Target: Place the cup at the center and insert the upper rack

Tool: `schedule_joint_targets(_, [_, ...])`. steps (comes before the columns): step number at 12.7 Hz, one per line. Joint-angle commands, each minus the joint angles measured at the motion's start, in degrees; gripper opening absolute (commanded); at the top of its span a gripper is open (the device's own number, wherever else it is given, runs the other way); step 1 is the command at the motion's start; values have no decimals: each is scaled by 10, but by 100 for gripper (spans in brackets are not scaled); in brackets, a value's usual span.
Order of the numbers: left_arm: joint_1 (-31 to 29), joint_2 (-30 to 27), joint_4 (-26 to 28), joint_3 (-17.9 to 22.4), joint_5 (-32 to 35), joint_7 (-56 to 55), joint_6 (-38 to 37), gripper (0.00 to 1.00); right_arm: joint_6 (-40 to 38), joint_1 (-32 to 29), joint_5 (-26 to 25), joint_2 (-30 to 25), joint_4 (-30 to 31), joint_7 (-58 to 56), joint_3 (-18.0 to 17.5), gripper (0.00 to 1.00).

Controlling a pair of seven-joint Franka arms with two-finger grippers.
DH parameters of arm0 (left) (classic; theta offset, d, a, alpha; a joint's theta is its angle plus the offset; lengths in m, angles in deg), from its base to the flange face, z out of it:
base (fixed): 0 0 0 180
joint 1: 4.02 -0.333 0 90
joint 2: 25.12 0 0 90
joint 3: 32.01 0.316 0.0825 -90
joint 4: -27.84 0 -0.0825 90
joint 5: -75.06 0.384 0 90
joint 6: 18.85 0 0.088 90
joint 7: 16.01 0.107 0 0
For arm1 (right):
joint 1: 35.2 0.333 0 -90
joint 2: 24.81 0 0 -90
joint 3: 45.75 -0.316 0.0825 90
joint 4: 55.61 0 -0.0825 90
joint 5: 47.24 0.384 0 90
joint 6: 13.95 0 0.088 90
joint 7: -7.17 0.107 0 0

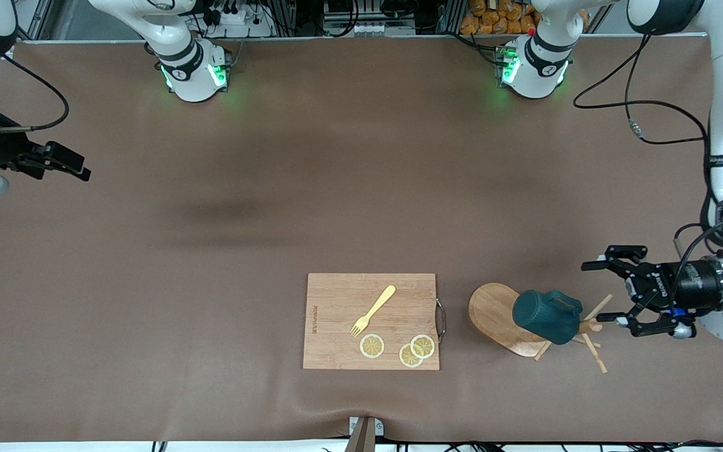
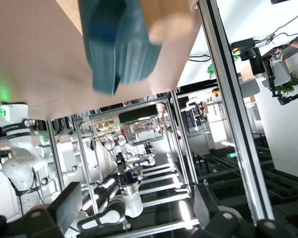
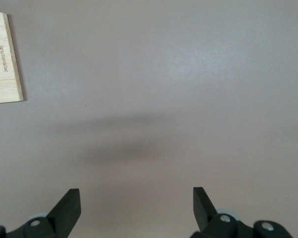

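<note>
While the mug tree (image 1: 504, 319) stands upright on the brown table (image 1: 211, 282), its oval base flat and its post pointing up, the teal ribbed cup (image 1: 546, 316) hangs on it near the top, handle up. The left gripper (image 1: 612, 295) sits just off the peg tips, its fingers (image 1: 595, 264) spread wide with nothing between them; in the left wrist view the cup (image 2: 120, 42) and the round post end (image 2: 170, 27) fill the space ahead of the fingertips. Toward the right arm's end, just beside the base, lies a wooden cutting board (image 1: 336, 301) carrying a yellow fork (image 1: 373, 309) and three lemon slices (image 1: 410, 349). The right gripper (image 3: 136, 203) waits over bare table, fingers apart and empty.
</note>
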Motion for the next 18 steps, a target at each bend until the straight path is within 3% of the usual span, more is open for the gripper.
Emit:
schedule_joint_targets(1, [1, -40, 14, -5, 47, -11, -9, 100, 8, -15, -6, -16, 15, -13, -8, 100])
schedule_joint_targets(7, [1, -94, 16, -31, 125, -29, -19, 100, 13, -15, -6, -15, 16, -13, -9, 100])
schedule_joint_targets(15, [1, -167, 16, -135, 353, -18, -20, 100, 16, -18, -6, -14, 23, -13, -8, 100])
schedule_joint_targets(18, [1, -188, 16, -193, 476, -15, -20, 100, 22, -33, -6, -14, 32, -27, -8, 100])
